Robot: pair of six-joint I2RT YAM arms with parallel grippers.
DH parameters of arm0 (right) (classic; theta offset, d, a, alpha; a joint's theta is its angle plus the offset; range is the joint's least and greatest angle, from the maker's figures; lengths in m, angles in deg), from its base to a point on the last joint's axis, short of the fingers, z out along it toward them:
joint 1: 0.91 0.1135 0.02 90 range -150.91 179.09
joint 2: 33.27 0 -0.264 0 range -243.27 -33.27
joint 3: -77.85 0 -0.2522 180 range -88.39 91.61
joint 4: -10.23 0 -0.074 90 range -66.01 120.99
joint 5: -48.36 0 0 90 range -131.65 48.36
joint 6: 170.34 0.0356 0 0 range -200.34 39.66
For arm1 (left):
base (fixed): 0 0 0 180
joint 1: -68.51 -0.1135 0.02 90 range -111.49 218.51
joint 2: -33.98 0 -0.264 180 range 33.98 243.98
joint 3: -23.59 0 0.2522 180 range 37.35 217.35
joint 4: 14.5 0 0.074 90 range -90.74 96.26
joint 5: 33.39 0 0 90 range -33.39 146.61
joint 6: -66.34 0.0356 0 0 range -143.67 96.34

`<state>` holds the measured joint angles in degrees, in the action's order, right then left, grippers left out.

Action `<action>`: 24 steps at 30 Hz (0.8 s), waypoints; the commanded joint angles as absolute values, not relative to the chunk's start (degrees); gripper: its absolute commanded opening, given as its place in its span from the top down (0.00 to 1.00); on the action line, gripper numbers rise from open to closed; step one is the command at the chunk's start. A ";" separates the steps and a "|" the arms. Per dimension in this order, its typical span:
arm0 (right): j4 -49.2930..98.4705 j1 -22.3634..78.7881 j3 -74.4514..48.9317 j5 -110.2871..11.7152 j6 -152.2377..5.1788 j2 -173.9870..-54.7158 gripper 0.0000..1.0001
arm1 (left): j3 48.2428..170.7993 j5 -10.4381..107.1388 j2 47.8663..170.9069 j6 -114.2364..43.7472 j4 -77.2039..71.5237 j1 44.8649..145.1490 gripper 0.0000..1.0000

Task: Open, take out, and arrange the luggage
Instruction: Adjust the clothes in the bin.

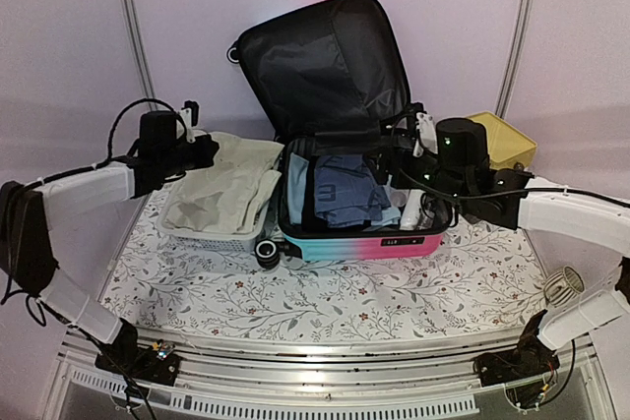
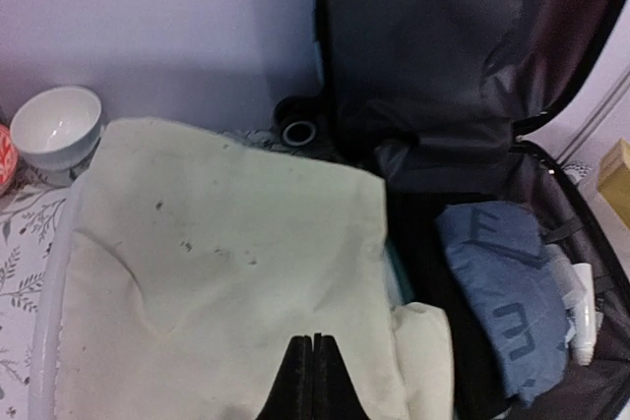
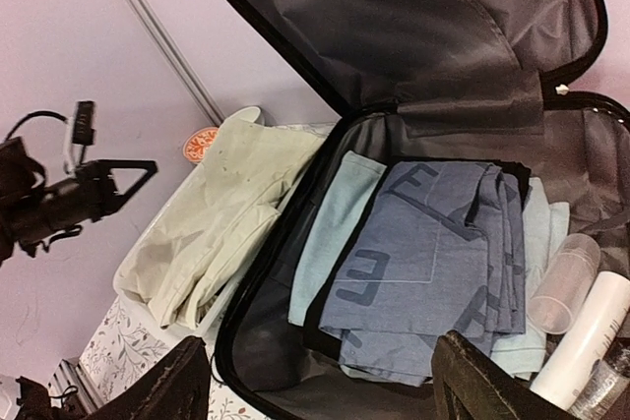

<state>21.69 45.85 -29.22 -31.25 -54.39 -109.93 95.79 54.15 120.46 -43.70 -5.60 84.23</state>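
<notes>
Luggage [image 1: 359,243] open, beneath spread right tool [image 3: 325,392]

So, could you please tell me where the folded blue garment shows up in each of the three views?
Top external: the blue garment lies at the centre, inside the open luggage.
Left wrist: lower right, right of the cream cloth.
Right wrist: centre of the picture.
Shared landmark: the raised black-lined lid, standing just behind the garment in every view.
</notes>
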 commanded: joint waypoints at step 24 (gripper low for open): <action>44.55 26.19 -19.58 -50.72 -58.69 -118.45 0.07 | 79.72 39.72 93.38 -44.99 -1.55 89.11 0.03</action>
